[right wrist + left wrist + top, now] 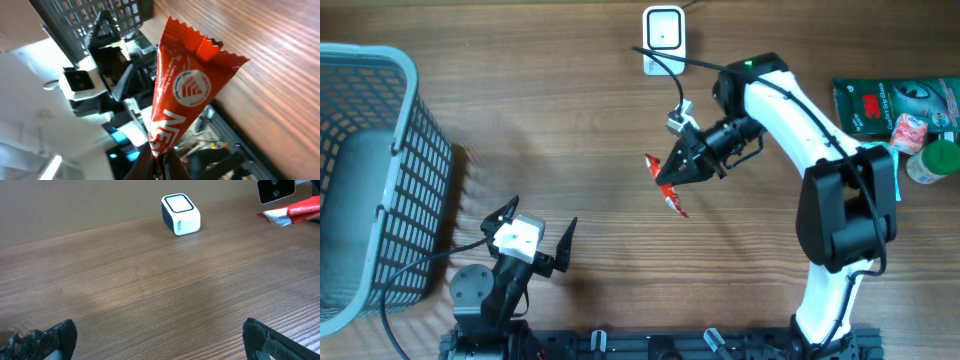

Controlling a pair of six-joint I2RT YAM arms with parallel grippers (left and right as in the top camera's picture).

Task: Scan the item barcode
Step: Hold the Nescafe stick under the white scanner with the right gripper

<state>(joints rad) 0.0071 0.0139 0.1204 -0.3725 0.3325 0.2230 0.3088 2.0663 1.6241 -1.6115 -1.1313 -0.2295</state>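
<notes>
A red snack wrapper (667,186) with white lettering hangs above the middle of the table, pinched near its middle by my right gripper (682,170), which is shut on it. Seen from the right wrist, the wrapper (182,100) stands up from the closed fingers (161,162). The white barcode scanner (663,35) sits at the far edge of the table, some way beyond the held wrapper. From the left wrist the scanner (180,214) lies far ahead, and the wrapper (295,211) shows at the top right. My left gripper (535,232) rests open near the front edge, holding nothing.
A grey wire basket (365,180) fills the left side of the table. At the right edge lie a green packet (880,105), a green-capped bottle (935,160) and a small pink pack (908,130). The scanner's cable (670,62) runs off the far edge of the table.
</notes>
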